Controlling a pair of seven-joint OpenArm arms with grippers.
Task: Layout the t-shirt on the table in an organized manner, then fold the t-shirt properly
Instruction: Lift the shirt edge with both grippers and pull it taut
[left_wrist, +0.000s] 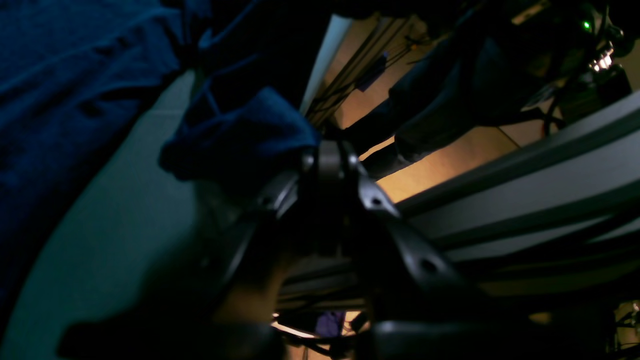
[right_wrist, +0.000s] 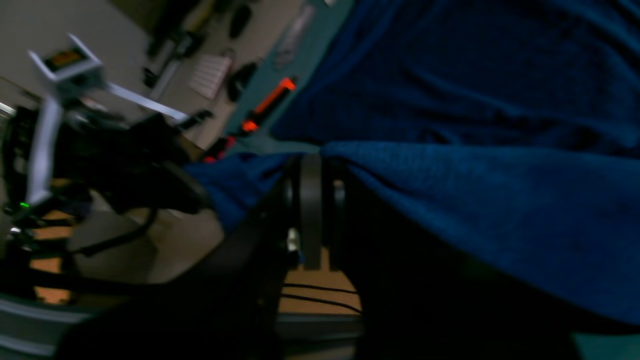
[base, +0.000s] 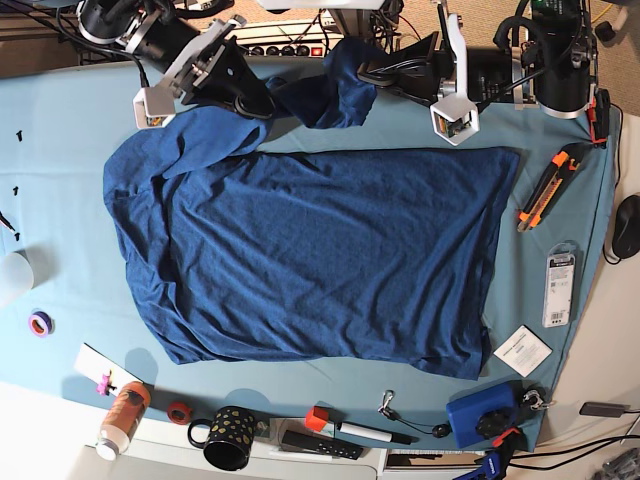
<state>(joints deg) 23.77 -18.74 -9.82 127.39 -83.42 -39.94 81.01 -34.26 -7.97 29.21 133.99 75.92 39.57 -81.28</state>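
The dark navy t-shirt (base: 310, 250) lies spread over most of the teal-covered table (base: 60, 150), its far edge lifted and bunched between the two arms. My right gripper (base: 262, 105) is shut on that raised edge at the far left. In its wrist view the jaws (right_wrist: 310, 167) pinch a blue fold while the t-shirt (right_wrist: 475, 100) stretches away to the right. My left gripper (base: 366, 72) is shut on the bunched corner at the far middle. Its wrist view shows the tips (left_wrist: 327, 155) clamped on a blue wad (left_wrist: 240, 135) above the table (left_wrist: 115, 235).
An orange box cutter (base: 545, 187), a packaged item (base: 559, 285) and a white card (base: 522, 349) lie right of the shirt. Along the near edge stand a bottle (base: 122, 418), a dotted mug (base: 228, 437), a marker (base: 350, 430) and a blue case (base: 485, 415). Purple tape (base: 40, 323) lies left.
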